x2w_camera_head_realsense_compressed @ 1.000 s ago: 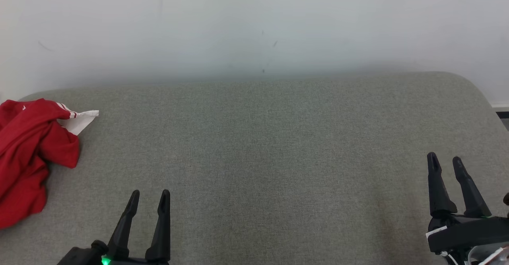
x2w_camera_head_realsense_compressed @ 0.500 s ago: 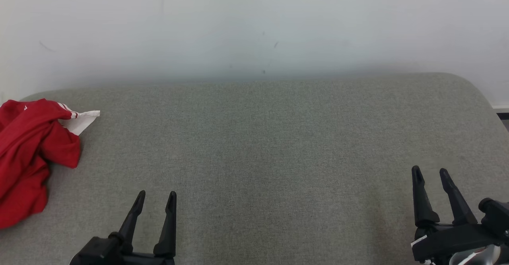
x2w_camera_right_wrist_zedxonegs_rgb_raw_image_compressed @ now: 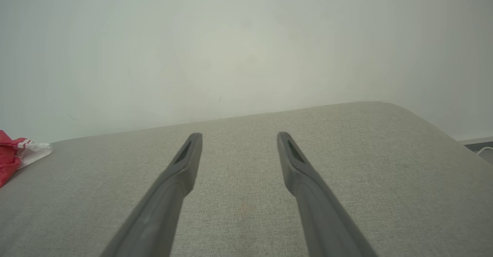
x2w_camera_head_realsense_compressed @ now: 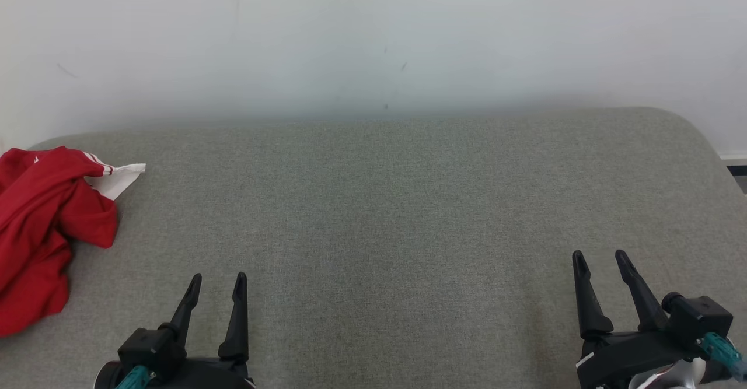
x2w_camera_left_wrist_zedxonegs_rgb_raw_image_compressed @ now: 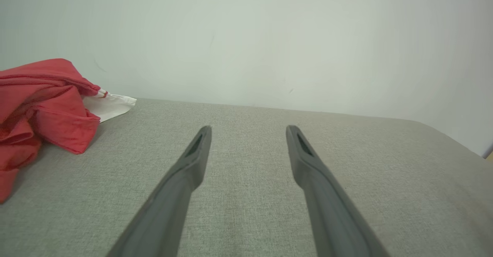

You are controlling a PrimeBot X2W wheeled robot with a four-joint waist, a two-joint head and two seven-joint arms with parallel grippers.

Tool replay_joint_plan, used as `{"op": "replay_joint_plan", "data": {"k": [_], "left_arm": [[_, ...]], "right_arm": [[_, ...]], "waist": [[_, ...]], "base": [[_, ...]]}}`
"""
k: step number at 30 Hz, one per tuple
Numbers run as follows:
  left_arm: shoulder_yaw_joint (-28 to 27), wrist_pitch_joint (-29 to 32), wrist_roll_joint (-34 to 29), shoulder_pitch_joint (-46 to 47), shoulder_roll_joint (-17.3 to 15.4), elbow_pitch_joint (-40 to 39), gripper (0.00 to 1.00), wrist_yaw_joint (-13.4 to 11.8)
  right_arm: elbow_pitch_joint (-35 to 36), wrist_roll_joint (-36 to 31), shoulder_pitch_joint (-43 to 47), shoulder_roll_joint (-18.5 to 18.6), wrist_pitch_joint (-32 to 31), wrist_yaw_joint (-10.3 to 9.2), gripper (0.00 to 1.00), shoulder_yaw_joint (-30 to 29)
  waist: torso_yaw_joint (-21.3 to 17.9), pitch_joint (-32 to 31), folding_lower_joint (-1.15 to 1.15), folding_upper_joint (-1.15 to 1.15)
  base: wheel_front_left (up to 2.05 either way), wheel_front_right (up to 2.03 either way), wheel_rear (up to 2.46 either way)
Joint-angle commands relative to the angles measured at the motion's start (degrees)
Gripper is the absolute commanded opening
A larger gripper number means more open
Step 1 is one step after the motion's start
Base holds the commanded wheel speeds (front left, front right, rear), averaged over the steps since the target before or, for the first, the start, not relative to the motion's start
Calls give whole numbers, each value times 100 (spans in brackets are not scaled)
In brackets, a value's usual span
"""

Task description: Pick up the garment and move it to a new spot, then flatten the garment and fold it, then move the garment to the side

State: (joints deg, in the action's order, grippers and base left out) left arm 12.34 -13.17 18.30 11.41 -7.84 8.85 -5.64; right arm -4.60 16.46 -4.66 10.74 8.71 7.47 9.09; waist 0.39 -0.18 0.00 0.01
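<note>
Garment [x2w_camera_head_realsense_compressed: 41, 225] is way over at the far left of the grey fabric surface [x2w_camera_head_realsense_compressed: 385, 202], crumpled in a loose red heap that runs off the left edge of the head view, so I can't see all of it. A white bit with thin red stripes [x2w_camera_head_realsense_compressed: 117, 176] pokes out of the heap's upper right side (collar or cuff, can't tell which). The heap runs from near the back edge, by the pale wall [x2w_camera_head_realsense_compressed: 373, 39], most of the way toward the front. The heap lies clear of both hands.

Next over, the left hand [x2w_camera_head_realsense_compressed: 219, 276] is at the lower left near the front of the surface. Both dark fingers point toward the wall and are spread apart, with bare fabric between them. It's to the right of the garment and not touching it. In the left wrist view the red heap sits off to the left of the fingers.

Over at the lower right is the right hand [x2w_camera_head_realsense_compressed: 600, 255], well apart from the garment. Its fingers lean a little left and are spread wide too, pinching nothing. The right wrist view just catches a sliver of red and white at its far left edge
</note>
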Motion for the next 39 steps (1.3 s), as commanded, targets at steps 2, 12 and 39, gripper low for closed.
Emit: {"op": "replay_joint_plan", "data": {"k": [2, 12, 39], "left_arm": [[-37, -57, -119, 108, 12, 72, 100, -43], [-19, -124, -666, 213, -42, 271, 100, -313], [-114, -137, -677, 425, 36, 882, 100, -168]], "right_arm": [[-34, -153, -107, -3, 76, 3, 100, 55], [-246, -643, -191, -49, 272, 4, 100, 109], [-506, -745, -172, -299, 390, 4, 100, -68]], "waist": [[-3, 3, 0, -1], [36, 15, 0, -1], [8, 1, 0, -1]], "base": [[0, 0, 0], [0, 0, 0], [0, 0, 0]]}}
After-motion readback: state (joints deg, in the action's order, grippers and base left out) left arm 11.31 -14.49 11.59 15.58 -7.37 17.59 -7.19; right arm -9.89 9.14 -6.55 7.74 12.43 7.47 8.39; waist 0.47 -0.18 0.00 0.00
